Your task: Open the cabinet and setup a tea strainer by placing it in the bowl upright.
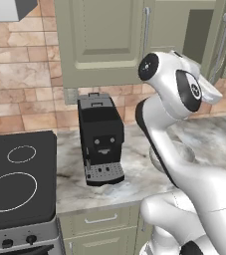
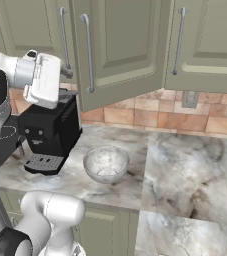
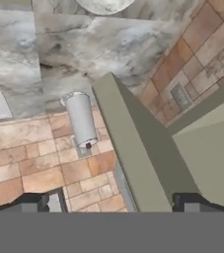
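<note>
Both base cameras are looking forward and down at the marbled surface (image 1: pixel 134 172), sharing the coffee machine (image 2: pixel 50 132). The hand camera is sitting close under the cabinet (image 3: pixel 148 163) door at 5 o'clock.

- The white arm (image 1: pixel 184 169) climbs from the base, bends back at a dark-banded elbow, then reaches up toward the cabinet (image 2: pixel 120 45).
- Its wrist, with the round dark joint caps, sits up at cabinet height, right in front of the partly open door.
- In the right base view the white hand block (image 2: pixel 42 80) is just left of that door's bar handle, level with its lower half.
- The gripper (image 3: pixel 113 200) has its jaws spread wide, one dark tip on each side of the door's edge, nothing pinched between them.
</note>
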Tool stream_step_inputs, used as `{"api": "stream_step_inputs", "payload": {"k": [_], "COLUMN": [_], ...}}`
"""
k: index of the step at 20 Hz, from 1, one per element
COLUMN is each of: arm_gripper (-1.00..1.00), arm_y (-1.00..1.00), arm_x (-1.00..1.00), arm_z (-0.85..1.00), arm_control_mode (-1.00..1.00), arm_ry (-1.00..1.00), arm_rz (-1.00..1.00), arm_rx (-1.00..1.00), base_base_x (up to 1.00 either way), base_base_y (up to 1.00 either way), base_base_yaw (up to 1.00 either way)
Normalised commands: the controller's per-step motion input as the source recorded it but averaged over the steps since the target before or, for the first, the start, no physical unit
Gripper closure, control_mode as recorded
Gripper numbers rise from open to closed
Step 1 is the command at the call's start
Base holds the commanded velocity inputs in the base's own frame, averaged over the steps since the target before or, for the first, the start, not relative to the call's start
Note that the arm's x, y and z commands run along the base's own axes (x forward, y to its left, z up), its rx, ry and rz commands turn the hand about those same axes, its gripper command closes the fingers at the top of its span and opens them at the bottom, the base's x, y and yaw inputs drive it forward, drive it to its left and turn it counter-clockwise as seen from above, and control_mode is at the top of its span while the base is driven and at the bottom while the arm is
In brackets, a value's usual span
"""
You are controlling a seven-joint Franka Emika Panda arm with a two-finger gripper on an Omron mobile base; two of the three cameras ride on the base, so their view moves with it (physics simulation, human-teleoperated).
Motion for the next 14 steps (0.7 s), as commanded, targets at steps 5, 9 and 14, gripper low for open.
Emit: {"api": "stream_step_inputs", "payload": {"k": [5, 9, 14], "arm_gripper": [-1.0, -1.0, -1.0], "arm_y": [0.07, 0.02, 0.0], "arm_x": [0.02, 0.03, 0.04], "arm_z": [0.0, 0.0, 0.0], "arm_control_mode": [-1.0, -1.0, -1.0], "arm_ry": [0.07, 0.06, 0.07], "arm_rz": [0.08, 0.01, 0.0], "arm_rx": [-0.17, -0.17, -0.12], "base_base_x": [0.0, 0.0, 0.0], "base_base_y": [0.0, 0.0, 0.0], "base_base_yaw": [0.0, 0.0, 0.0]}}
